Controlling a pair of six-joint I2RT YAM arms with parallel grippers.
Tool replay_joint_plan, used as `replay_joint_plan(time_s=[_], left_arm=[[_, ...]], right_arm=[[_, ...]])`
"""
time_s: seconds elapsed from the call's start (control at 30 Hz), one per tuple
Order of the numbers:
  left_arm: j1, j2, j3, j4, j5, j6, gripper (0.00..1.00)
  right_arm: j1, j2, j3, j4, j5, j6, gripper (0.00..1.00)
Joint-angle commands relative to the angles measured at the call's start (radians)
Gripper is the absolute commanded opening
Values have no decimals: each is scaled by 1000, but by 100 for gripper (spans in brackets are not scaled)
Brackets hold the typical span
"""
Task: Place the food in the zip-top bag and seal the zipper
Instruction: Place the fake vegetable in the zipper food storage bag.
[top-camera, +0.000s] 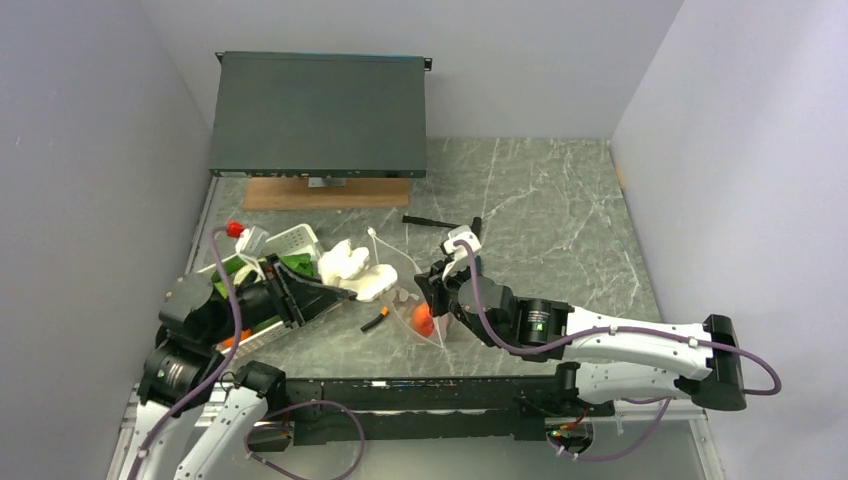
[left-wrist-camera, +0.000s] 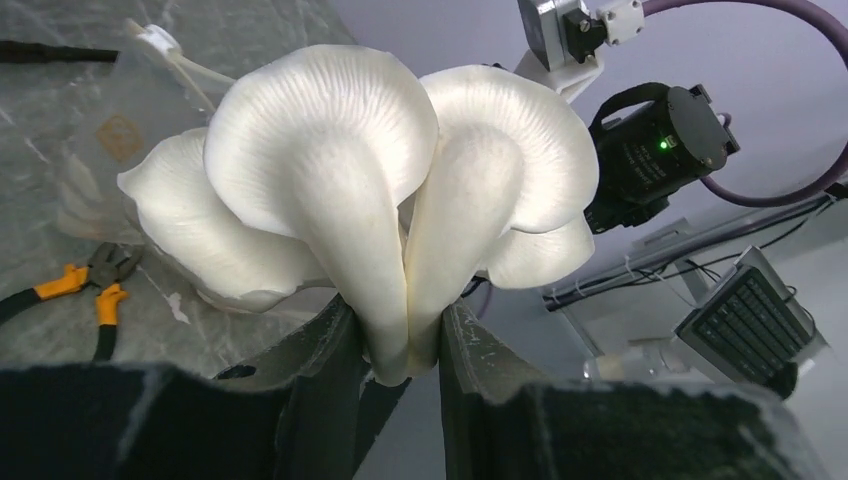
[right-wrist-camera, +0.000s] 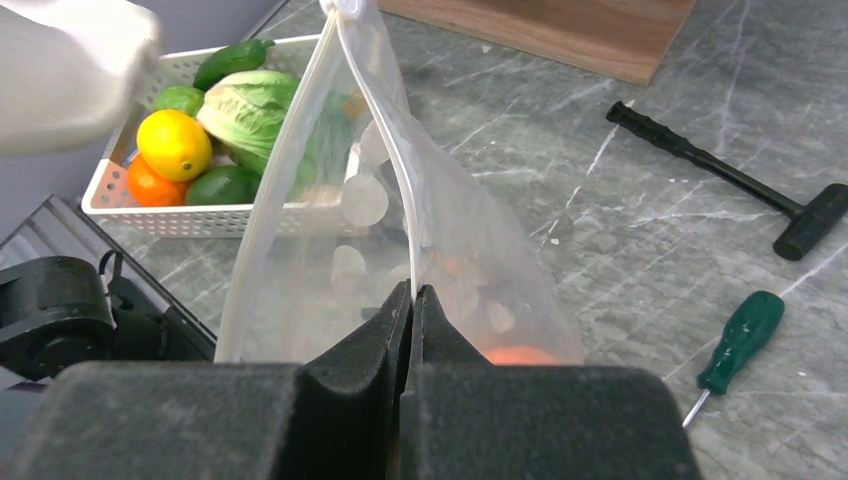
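My left gripper (top-camera: 345, 291) is shut on the stem of the white mushroom cluster (top-camera: 355, 268) and holds it up just left of the zip-top bag (top-camera: 405, 300). In the left wrist view the mushroom (left-wrist-camera: 400, 180) fills the middle, pinched between the fingers (left-wrist-camera: 470, 360). My right gripper (top-camera: 434, 288) is shut on the bag's mouth edge (right-wrist-camera: 480, 260) and holds it up and open. The pale zipper (right-wrist-camera: 392, 140) runs up from the jaws. A pink-red peach (right-wrist-camera: 515, 355) lies inside the bag. A lemon (right-wrist-camera: 175, 143), an orange (right-wrist-camera: 145, 185) and green pieces (right-wrist-camera: 255, 110) lie in the basket.
The white slotted basket (right-wrist-camera: 180, 218) stands left of the bag. A black hammer (right-wrist-camera: 720, 170) and a green screwdriver (right-wrist-camera: 740, 340) lie to the right. Orange-handled pliers (left-wrist-camera: 80, 290) lie near the bag. A dark box (top-camera: 318, 115) on a wooden board (top-camera: 325, 192) stands at the back.
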Motion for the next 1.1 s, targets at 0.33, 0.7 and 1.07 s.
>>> replay_joint_plan(time_s=[0.33, 0.7, 1.07], left_arm=[[-443, 322, 174, -95, -258, 187, 7], [-479, 444, 207, -376, -399, 355, 6], [-486, 535, 308, -454, -391, 391, 11]], right_arm=[[0, 43, 90, 41, -26, -23, 0], [1, -39, 24, 142, -105, -38, 0], [1, 28, 47, 169, -205, -82, 0]])
